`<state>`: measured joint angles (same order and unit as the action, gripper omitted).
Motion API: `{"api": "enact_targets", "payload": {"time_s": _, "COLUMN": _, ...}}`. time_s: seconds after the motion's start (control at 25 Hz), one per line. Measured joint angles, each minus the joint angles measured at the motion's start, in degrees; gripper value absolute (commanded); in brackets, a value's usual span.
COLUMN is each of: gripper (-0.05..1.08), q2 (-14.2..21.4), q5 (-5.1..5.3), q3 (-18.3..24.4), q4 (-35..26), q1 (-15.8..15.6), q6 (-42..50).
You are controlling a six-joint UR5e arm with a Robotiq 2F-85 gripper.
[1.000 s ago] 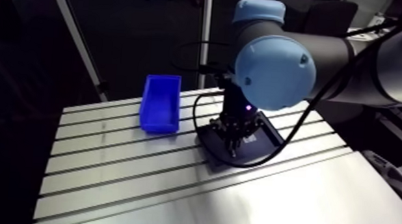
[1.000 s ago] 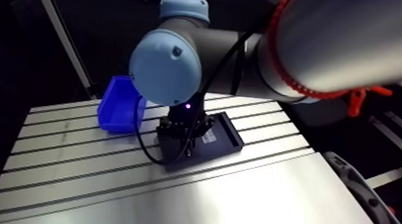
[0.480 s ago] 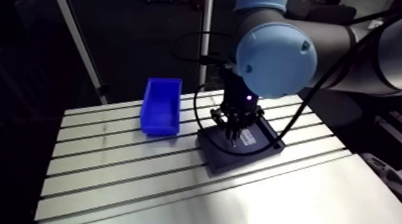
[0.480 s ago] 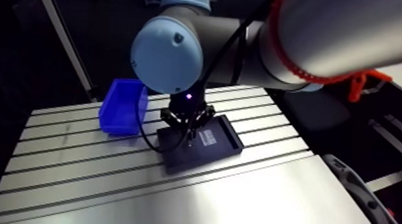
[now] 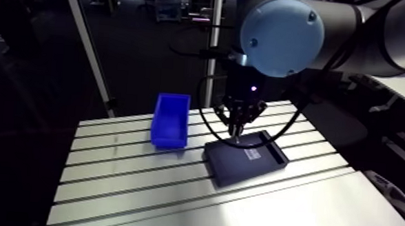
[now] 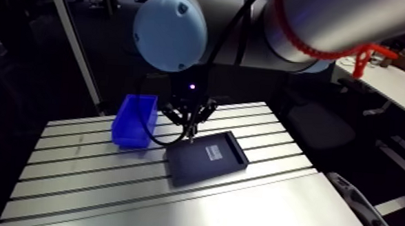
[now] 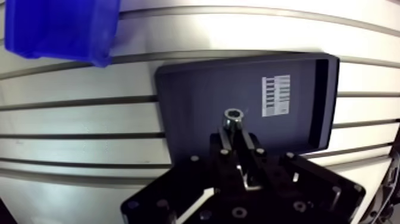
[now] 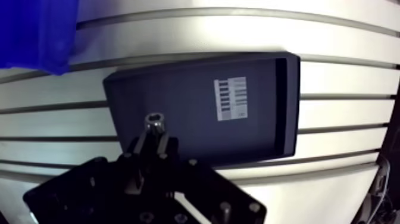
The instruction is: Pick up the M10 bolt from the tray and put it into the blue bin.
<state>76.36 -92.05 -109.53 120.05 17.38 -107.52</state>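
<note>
Bolt [image 7: 233, 117] carriage is where I expect trouble, so I'll go from the big things down.

The table [image 7: 208, 36] is cut with long slots [image 7: 77, 136]. If the bolt drops on the way across, I judge it could roll into one of them or off the edge.

The tray [image 7: 190, 101] lies under the gripper, and I see nothing on it but a printed label [image 7: 275, 95].

The blue bin [image 5: 170, 119] stands near the tray with a strip of table between them. It is narrow, so a crossing that runs too low could catch its near wall. A release from too high could bounce the bolt back out.

The gripper [image 7: 233, 138] hangs above the tray's far side in the arm view, not touching it. In the wrist view its two fingers are drawn nearly together and clamped on the bolt's shank.

The bolt stands between them, off the tray, with its socket head poking out just past the fingertips. That is a thin pinch on a round, smooth part, so I think a sharp swing could twist it or let it slip.
</note>
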Motion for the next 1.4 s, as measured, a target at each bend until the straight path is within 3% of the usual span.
{"api": "enact_targets", "payload": {"time_s": 0.12, "gripper": 1.06, "q2": 0.8, "q5": 0.24, "q3": 1.9, "q4": -3.3, "q1": -2.2, "q6": -5.6}}
{"api": "enact_targets", "payload": {"time_s": 0.36, "gripper": 1.07, "q2": 2.1, "q5": 2.55, "q3": 5.1, "q4": -6.5, "q1": -4.6, "q6": -20.8}}
{"api": "enact_targets", "payload": {"time_s": 0.52, "gripper": 1.07, "q2": 2.3, "q5": 3.10, "q3": 6.9, "q4": -6.8, "q1": -6.8, "q6": -30.9}}
{"api": "enact_targets", "payload": {"time_s": 0.92, "gripper": 1.07, "q2": 1.0, "q5": 3.17, "q3": 10.8, "q4": -6.1, "q1": -10.5, "q6": -51.1}}
{"api": "enact_targets", "payload": {"time_s": 1.4, "gripper": 1.07, "q2": -5.3, "q5": 3.05, "q3": 15.5, "q4": -3.1, "q1": -12.2, "q6": -59.3}}
